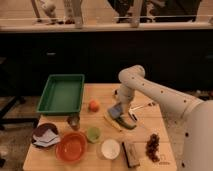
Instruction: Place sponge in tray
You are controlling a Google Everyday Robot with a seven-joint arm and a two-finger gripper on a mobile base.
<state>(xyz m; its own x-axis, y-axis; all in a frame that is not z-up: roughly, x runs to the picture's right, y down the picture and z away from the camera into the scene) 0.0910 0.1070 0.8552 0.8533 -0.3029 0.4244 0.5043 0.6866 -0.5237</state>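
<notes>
The green tray (62, 93) lies at the table's back left, with nothing in it. The small grey-blue sponge (115, 112) is at the table's middle, right of the tray and of an orange fruit (93, 105). My gripper (120, 107) points down from the white arm's bent elbow (132, 76) and is shut on the sponge. I cannot tell whether the sponge touches the table or hangs just over it.
A green vegetable (128, 123) and a yellow stick (112, 123) lie just under the gripper. In front stand a metal cup (74, 121), green cup (93, 134), white cup (110, 148) and orange bowl (71, 147). A tan block (131, 153) and dark grapes (152, 146) are front right.
</notes>
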